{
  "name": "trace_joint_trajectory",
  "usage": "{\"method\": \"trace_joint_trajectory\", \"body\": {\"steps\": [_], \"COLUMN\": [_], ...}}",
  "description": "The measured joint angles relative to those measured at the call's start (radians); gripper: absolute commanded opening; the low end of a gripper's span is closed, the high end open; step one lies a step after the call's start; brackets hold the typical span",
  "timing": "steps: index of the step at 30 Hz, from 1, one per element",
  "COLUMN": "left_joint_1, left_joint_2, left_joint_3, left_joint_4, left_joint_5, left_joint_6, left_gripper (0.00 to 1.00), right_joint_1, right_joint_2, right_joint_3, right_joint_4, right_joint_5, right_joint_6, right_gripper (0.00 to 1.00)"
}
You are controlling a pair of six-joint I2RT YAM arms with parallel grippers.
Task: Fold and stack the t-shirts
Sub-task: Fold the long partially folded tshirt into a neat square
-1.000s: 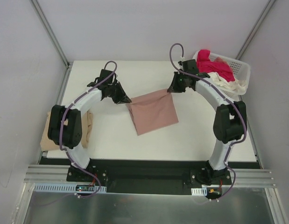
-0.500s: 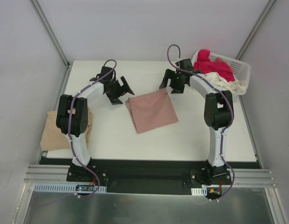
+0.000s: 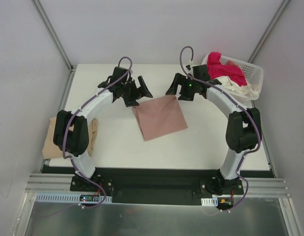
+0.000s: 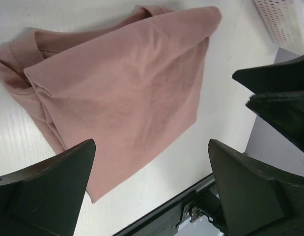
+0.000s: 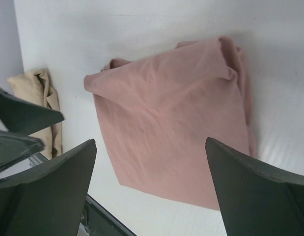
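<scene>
White tabletop point(image 3: 201, 147), pale walls point(image 3: 142, 29) around. Pink shirt point(image 3: 160, 117) lies folded at centre. Left end effector point(image 3: 140, 97) and right end effector point(image 3: 177, 94) gape wide, empty.

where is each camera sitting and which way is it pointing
Top external: above and behind the bases, looking down on the table; both arms, left gripper and right gripper show.
Left wrist: on the left arm, facing down at the pink t-shirt; own open fingers show.
Right wrist: on the right arm, facing down at that shirt and the tan t-shirt; own open fingers show.
Shared: all see the pink t-shirt.
</scene>
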Motion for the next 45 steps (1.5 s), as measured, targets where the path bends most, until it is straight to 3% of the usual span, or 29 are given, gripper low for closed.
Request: {"method": "trace_joint_trajectory", "body": {"steps": [6,15,22,28,33,39,45], "left_joint_1": [0.008,0.043,0.067,0.067,0.066,0.05,0.032], "left_joint_2": [0.175,0.316,0.359,0.309,0.185,-0.149,-0.488], "left_joint_3": [0.055,0.115,0.116,0.047,-0.073,-0.222,-0.352], "left_joint_4": [-0.002,-0.001,0.016,0.048,0.027,-0.013,-0.024], "left_joint_5": [0.005,-0.011,-0.002,-0.02,-0.052,-0.109,-0.149], "left_joint_6": [0.0,0.0,-0.015,-0.022,0.002,0.035,0.058], "left_gripper": [0.99,0.99,0.99,0.99,0.99,0.99,0.99], "right_joint_1": [0.016,0.018,0.011,0.019,0.106,0.143,0.144], "right_joint_2": [0.175,0.507,0.52,0.377,0.161,-0.014,-0.389], "right_joint_3": [0.126,0.397,0.367,0.124,-0.14,-0.18,-0.285], "right_joint_4": [0.027,0.055,0.115,0.219,0.184,0.064,0.001], "right_joint_5": [-0.056,-0.073,-0.111,-0.09,0.007,0.115,0.269], "right_joint_6": [0.037,0.107,0.142,0.153,0.162,0.152,0.12], "right_gripper": [0.97,0.97,0.97,0.97,0.97,0.97,0.97]}}
